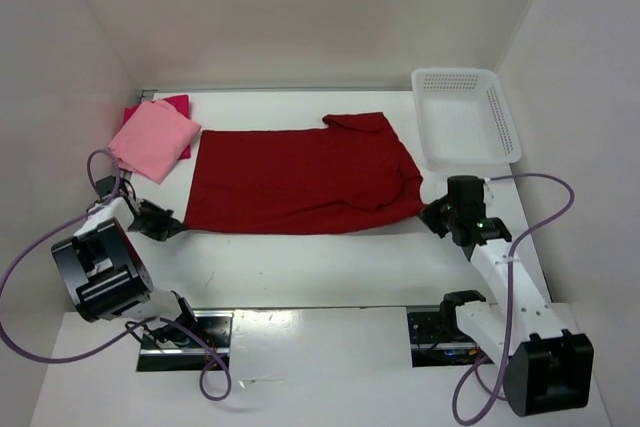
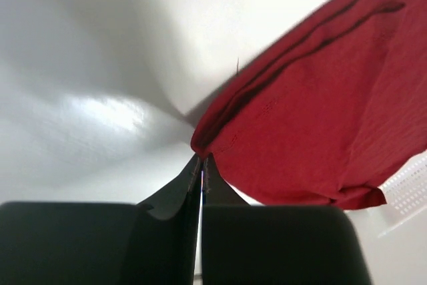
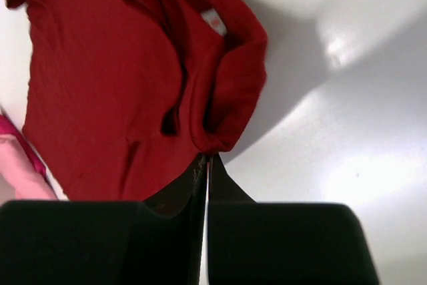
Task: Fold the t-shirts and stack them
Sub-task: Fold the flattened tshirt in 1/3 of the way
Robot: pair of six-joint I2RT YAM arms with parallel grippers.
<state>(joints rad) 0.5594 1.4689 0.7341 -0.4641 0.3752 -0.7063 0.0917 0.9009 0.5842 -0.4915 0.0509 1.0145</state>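
Note:
A dark red t-shirt (image 1: 300, 177) lies spread across the middle of the table, its sleeve toward the right. My left gripper (image 1: 176, 224) is shut on its near left corner (image 2: 203, 143). At the near right corner, my right gripper (image 1: 430, 215) is shut on the bunched sleeve end (image 3: 217, 139). A folded light pink t-shirt (image 1: 152, 139) lies on top of a folded magenta t-shirt (image 1: 177, 105) at the back left, and both also show as a pink strip (image 3: 17, 158) in the right wrist view.
A white perforated basket (image 1: 466, 117) stands at the back right, close to my right arm, and its edge (image 2: 408, 195) shows in the left wrist view. White walls close in the table on three sides.

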